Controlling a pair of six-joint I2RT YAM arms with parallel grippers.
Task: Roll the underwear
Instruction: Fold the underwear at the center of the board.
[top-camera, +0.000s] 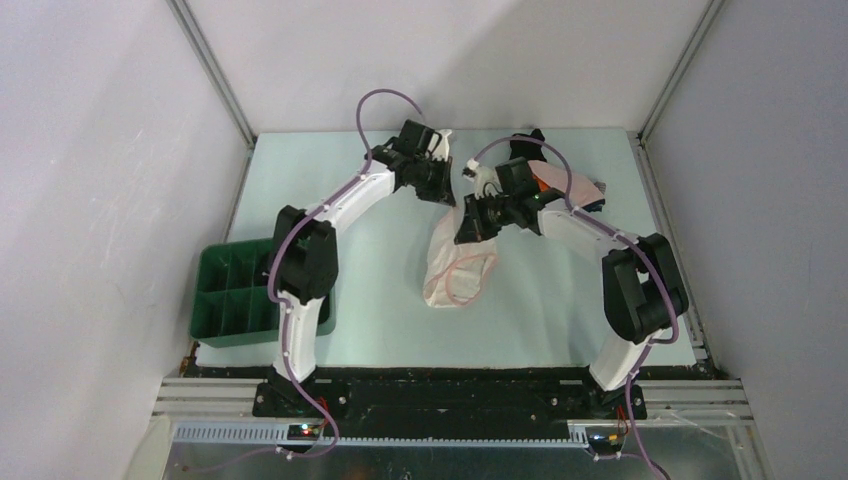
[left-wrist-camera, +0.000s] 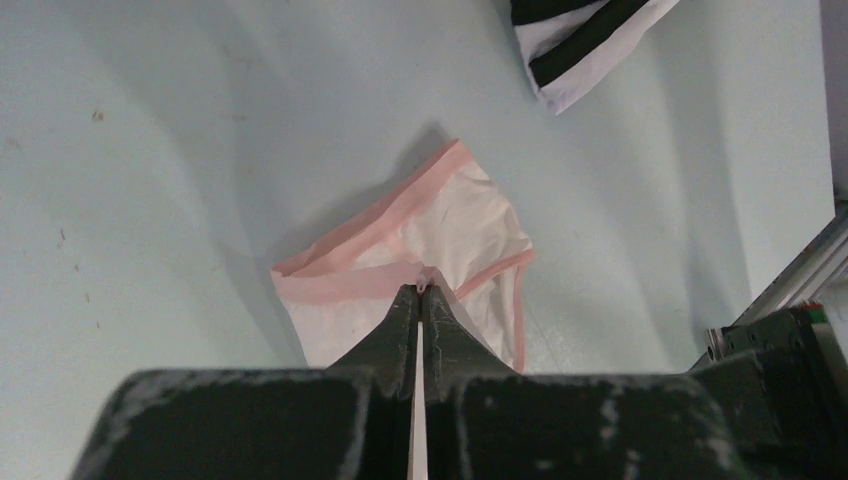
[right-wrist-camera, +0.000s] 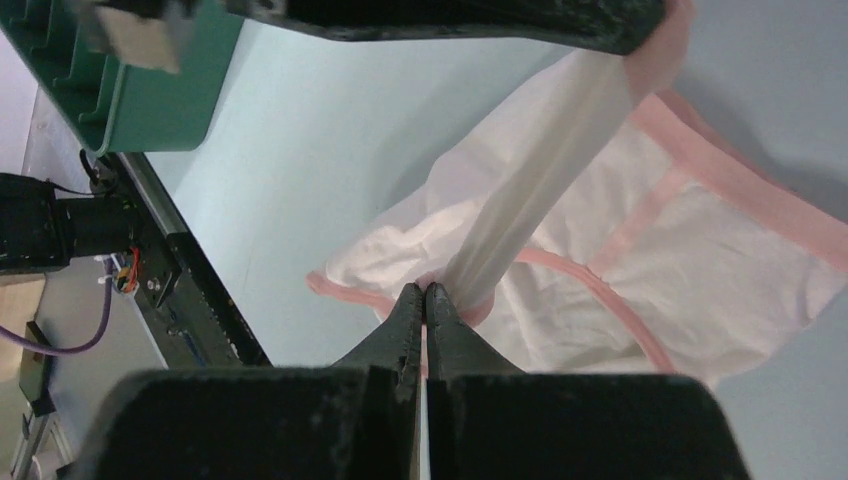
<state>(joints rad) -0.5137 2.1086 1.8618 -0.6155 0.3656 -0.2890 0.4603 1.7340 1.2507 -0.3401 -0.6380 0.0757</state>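
A pale pink underwear (top-camera: 455, 270) with a darker pink band is lifted at one end, and its lower part rests on the table. My left gripper (top-camera: 440, 150) is shut on its pink band (left-wrist-camera: 350, 285), with the rest of the cloth spread below the fingertips (left-wrist-camera: 422, 290). My right gripper (top-camera: 472, 222) is shut on another edge of the same garment (right-wrist-camera: 700, 270), pinched at the tips (right-wrist-camera: 425, 292). A taut strip of cloth (right-wrist-camera: 540, 200) runs from there up to the left gripper (right-wrist-camera: 450, 20).
More garments, black, white and orange, lie in a pile (top-camera: 570, 185) at the back right; a black-and-white one (left-wrist-camera: 590, 40) shows in the left wrist view. A green divided tray (top-camera: 235, 295) stands at the front left edge. Walls close in on both sides.
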